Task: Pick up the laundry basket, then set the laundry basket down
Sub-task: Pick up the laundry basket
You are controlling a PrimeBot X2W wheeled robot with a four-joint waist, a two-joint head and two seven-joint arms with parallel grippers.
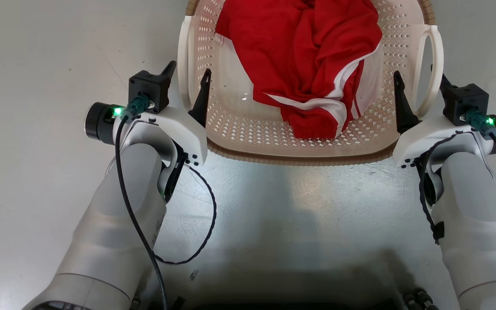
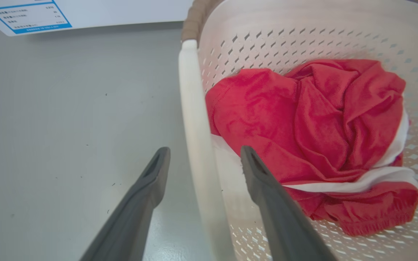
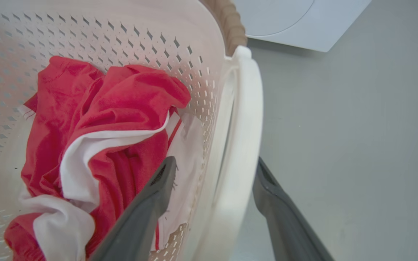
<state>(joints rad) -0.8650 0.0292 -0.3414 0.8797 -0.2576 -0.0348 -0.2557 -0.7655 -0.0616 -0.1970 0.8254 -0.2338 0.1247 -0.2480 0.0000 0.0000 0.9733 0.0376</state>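
The laundry basket (image 1: 299,160) stands on the grey floor at the top middle of the head view, cream, perforated, with a brown rim. A red and white garment (image 1: 304,56) lies inside it. My left gripper (image 1: 189,69) is open, one finger inside the basket and one outside, straddling the left loop handle (image 1: 182,56). In the left wrist view that handle (image 2: 194,127) runs between the fingers of the left gripper (image 2: 204,151) without visible contact. My right gripper (image 1: 420,79) is open too and straddles the right handle (image 1: 435,64). The right gripper (image 3: 216,162) has that handle (image 3: 243,119) between its fingers.
A white washer (image 3: 303,21) stands beyond the basket on the right. A white panel with a blue-framed label (image 2: 31,14) stands beyond it on the left. Bare grey floor (image 1: 37,64) lies to both sides. My dark base (image 1: 274,297) is at the bottom.
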